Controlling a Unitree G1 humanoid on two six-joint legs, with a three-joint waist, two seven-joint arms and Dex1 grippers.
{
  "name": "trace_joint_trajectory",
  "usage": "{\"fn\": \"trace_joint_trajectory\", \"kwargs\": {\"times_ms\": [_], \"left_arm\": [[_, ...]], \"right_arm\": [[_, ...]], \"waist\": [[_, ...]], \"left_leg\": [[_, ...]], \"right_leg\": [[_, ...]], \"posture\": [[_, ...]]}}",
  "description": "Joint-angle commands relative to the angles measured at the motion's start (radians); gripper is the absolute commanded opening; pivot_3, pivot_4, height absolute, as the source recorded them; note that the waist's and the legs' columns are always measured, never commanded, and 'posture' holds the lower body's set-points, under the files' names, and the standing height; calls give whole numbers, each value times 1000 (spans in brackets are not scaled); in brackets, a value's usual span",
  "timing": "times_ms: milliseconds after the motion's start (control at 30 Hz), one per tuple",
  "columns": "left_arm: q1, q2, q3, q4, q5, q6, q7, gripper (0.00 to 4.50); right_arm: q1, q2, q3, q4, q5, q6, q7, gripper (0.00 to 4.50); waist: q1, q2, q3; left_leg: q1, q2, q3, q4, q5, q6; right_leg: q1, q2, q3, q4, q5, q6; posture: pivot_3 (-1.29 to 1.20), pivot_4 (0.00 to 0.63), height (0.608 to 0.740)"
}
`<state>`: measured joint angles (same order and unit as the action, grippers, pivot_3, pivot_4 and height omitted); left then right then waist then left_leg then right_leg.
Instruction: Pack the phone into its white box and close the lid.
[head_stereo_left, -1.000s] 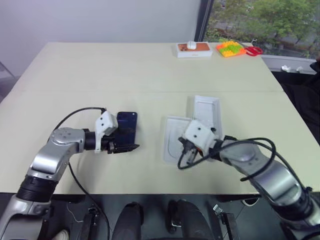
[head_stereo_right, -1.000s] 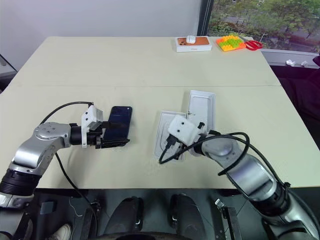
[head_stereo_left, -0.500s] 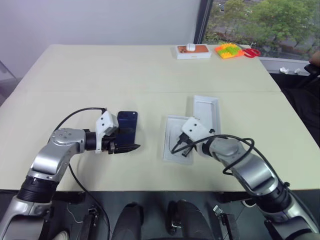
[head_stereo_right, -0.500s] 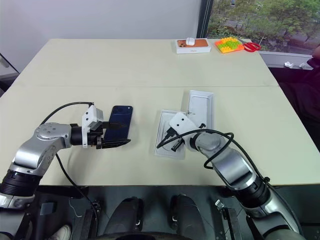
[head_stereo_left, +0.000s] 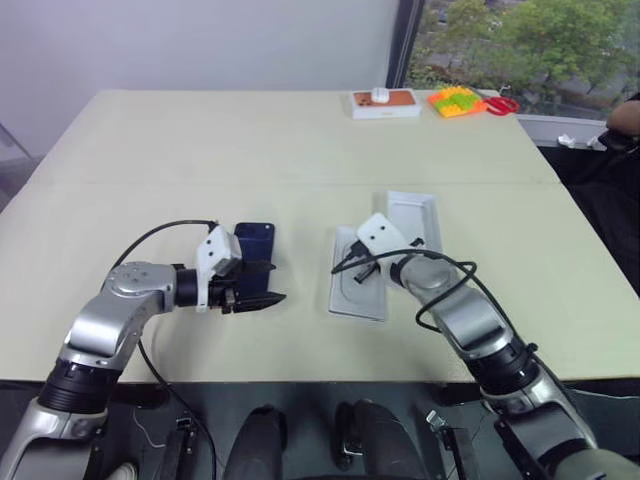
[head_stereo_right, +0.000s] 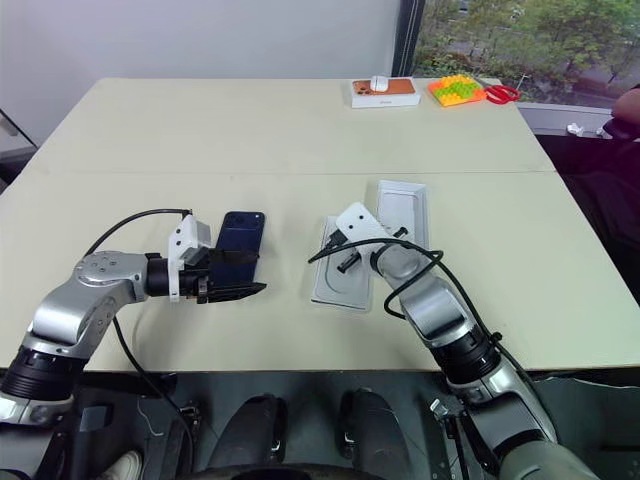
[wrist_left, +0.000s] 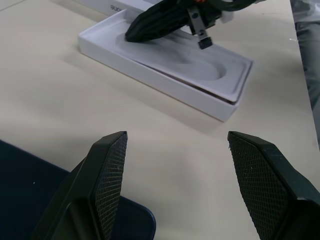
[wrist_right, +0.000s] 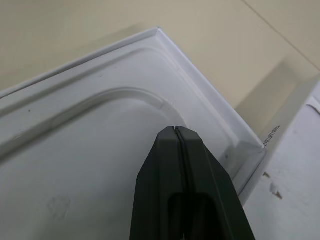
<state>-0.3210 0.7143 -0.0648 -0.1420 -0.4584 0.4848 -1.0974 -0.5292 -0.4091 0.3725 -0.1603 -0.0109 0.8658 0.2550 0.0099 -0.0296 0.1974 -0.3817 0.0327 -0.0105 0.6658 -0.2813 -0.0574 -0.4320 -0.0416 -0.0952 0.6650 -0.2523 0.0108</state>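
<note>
The phone (head_stereo_right: 240, 240) lies flat on the tabletop (head_stereo_right: 250, 140), well to the left of the white tray with the rounded oval recess (head_stereo_right: 342, 280). The left gripper (head_stereo_right: 243, 290) reaches in low from the left with a bent elbow, its forearm nearly level, pointing toward the tray; its jaws are spread wide, with the near end of the phone just below them. The right gripper (wrist_right: 181, 137) stretches forward, tilted downward, over the recessed tray, its jaws pressed together and holding nothing. The lid (head_stereo_right: 402, 214) lies open side up just beyond the tray, right against its far right corner.
</note>
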Motion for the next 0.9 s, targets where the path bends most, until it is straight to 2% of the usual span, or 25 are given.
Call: {"fn": "trace_joint_trajectory", "kwargs": {"times_ms": [33,267,367,500,700,900], "left_arm": [[-3,1,21,-34,-11,1,5,3400],[-2,13,34,-22,-6,5,17,3400],[-11,20,56,-3,-10,11,25,3400],[-17,28,71,16,-7,10,28,3400],[-35,34,88,43,-11,42,46,3400],[-76,43,153,86,-45,153,107,3400]], "right_arm": [[1,8,-21,8,-29,-10,1,22],[35,-61,23,-154,-47,-34,112,22],[85,-135,44,-306,-19,14,209,22],[127,-179,61,-414,3,80,267,22],[167,-191,99,-432,-8,110,286,22],[131,-147,30,-441,-2,58,262,22]], "waist": [[0,0,0],[0,1,0],[1,1,0],[-2,1,0],[-1,1,0],[-2,1,0]], "left_leg": [[0,0,0,0,0,0],[1,0,0,-1,0,0],[0,0,0,-2,0,1],[0,0,0,-2,-1,1],[1,1,0,-2,-1,1],[1,1,0,-2,-1,1]], "right_leg": [[0,0,0,0,0,0],[1,0,0,0,0,0],[0,0,0,-1,0,0],[0,-1,0,-1,0,1],[0,-1,0,-1,-1,1],[0,0,0,-1,-1,1]], "posture": [[0,150,740],[0,150,740],[0,150,740],[0,150,740],[0,150,740],[0,150,740]]}}
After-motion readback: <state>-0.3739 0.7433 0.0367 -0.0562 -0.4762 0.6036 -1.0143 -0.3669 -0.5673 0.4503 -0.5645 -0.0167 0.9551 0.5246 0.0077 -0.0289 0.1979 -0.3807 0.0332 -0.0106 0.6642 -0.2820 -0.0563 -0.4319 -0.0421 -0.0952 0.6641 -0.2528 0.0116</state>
